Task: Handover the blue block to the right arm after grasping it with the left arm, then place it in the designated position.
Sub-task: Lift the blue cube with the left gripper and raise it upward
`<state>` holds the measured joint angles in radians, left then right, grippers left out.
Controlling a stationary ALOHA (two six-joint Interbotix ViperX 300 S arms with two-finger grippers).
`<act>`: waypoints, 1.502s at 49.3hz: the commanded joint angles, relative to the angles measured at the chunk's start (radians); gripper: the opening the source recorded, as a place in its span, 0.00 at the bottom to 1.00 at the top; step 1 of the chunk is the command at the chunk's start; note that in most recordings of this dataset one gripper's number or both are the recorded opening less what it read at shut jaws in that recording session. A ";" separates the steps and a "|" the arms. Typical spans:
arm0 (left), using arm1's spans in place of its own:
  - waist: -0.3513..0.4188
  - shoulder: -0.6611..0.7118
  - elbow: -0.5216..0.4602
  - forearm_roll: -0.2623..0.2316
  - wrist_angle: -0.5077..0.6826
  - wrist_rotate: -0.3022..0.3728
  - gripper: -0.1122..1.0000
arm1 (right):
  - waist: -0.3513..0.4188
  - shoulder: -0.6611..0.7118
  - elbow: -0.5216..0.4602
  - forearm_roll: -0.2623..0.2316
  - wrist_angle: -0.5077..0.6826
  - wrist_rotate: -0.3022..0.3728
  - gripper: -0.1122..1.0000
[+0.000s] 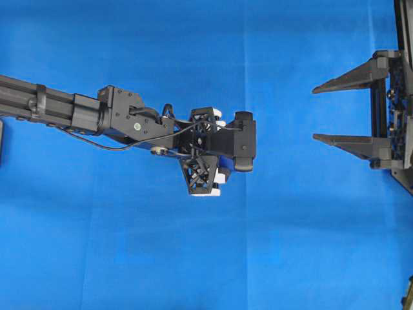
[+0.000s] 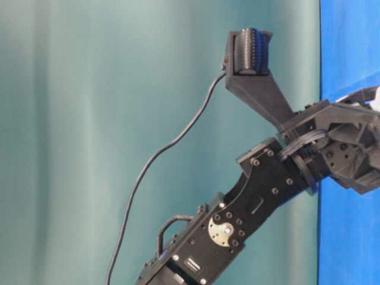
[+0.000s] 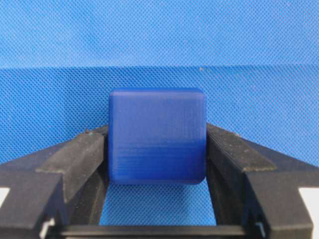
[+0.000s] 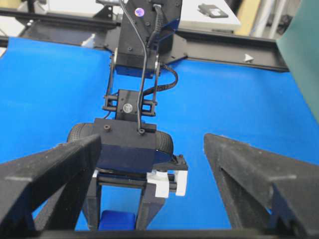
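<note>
The blue block [image 3: 157, 135] sits square between the two fingers of my left gripper [image 3: 157, 164], low over the blue cloth [image 3: 159, 40]. My wrist view shows a black pad [image 3: 84, 154] pressed against each side face, so I read my jaws as about half closed and clamped on it. I cannot tell whether the block rests on the cloth or has cleared it. From overhead only a sliver of the block shows under the gripper, a little right of the middle of the cloth.

Far to the right, well apart from me, my right gripper [image 1: 352, 111] hangs with its fingers spread as wide as they go, holding nothing, pointed back toward my left arm [image 1: 71, 110].

So I judge the grasp to be the step in hand, and about done. Next I expect to lift the block clear and carry it rightward into that open gap, leaving two faces free for the right fingers. Only once they close should I let go. I see no marked placing spot in these views.
</note>
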<state>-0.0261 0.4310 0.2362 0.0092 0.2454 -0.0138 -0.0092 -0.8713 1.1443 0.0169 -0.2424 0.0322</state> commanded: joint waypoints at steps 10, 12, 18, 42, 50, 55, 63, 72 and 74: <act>-0.006 -0.086 -0.023 0.000 0.043 0.006 0.54 | -0.002 0.005 -0.020 0.003 -0.003 0.000 0.98; -0.006 -0.109 -0.023 0.002 0.057 0.008 0.54 | -0.002 0.003 -0.020 0.002 -0.003 0.000 0.98; -0.011 -0.178 -0.025 0.002 0.115 0.006 0.54 | -0.002 0.005 -0.020 0.002 -0.005 0.000 0.98; -0.006 -0.360 -0.106 0.003 0.284 0.003 0.54 | -0.002 0.005 -0.020 0.002 -0.003 0.000 0.98; -0.006 -0.362 -0.169 0.011 0.348 0.008 0.54 | -0.002 0.003 -0.020 0.003 -0.003 0.000 0.98; -0.006 -0.367 -0.204 0.014 0.380 0.008 0.54 | -0.002 0.005 -0.020 0.003 -0.003 0.002 0.98; -0.006 -0.374 -0.238 0.015 0.419 0.009 0.54 | -0.002 0.005 -0.020 0.002 -0.003 0.000 0.98; -0.005 -0.376 -0.247 0.017 0.431 0.009 0.54 | -0.002 0.005 -0.020 0.003 -0.003 0.000 0.98; -0.005 -0.376 -0.247 0.017 0.430 0.008 0.54 | -0.002 0.003 -0.020 0.002 -0.003 0.000 0.98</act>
<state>-0.0337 0.0920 0.0184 0.0230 0.6780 -0.0046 -0.0092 -0.8713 1.1443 0.0169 -0.2408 0.0322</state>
